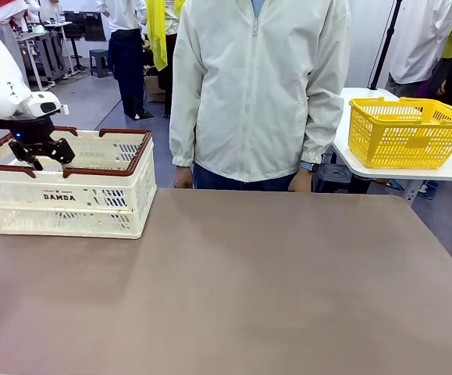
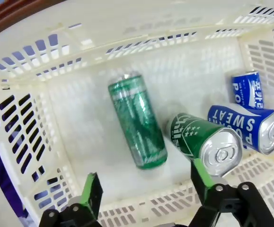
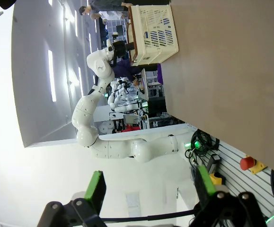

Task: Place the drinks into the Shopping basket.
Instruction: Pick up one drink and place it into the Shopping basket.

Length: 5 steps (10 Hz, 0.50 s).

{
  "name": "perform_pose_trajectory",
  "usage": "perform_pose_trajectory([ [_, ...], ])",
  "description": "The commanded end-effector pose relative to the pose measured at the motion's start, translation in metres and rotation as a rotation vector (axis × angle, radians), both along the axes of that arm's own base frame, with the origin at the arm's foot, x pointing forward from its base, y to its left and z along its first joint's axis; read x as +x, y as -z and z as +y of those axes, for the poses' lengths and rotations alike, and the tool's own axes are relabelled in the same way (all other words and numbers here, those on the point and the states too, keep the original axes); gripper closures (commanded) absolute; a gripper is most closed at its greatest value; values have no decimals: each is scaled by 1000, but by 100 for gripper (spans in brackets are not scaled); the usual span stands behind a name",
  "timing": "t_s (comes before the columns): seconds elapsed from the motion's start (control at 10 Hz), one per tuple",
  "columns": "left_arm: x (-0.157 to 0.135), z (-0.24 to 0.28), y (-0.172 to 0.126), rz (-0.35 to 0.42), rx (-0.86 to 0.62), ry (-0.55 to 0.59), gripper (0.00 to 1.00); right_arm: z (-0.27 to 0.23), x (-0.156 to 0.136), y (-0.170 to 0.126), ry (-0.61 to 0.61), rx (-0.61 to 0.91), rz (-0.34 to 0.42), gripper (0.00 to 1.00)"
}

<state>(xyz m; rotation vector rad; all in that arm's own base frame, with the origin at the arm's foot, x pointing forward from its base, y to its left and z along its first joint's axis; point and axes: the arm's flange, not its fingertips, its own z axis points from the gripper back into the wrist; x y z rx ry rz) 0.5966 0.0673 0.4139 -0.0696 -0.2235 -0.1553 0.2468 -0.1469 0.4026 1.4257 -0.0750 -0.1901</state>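
The cream Shopping basket with its brown rim stands at the table's far left. Inside it, in the left wrist view, a slim green can lies on its side on the floor. To its right lie a stubbier green can and a blue-and-white can, silver tops toward the camera. A second blue can rests against the wall. My left gripper hangs open above the basket's inside, holding nothing. My right gripper is open and holds nothing, off the table's side.
A person in a white jacket stands at the far edge, hands down. A yellow mesh basket sits on a white side table at the right. The brown tabletop stretches bare. The basket's slotted walls surround my left fingers.
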Motion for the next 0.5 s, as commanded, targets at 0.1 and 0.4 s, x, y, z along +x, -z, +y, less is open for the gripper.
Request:
perform_pose_trajectory([
  [0.1,-6,1,-10,-5,23,-34,0,0,0,-7,-3,1,12,0],
  [0.4,-34,21,-68,113,-308,-68,0,0,0,-7,-3,1,12,0],
])
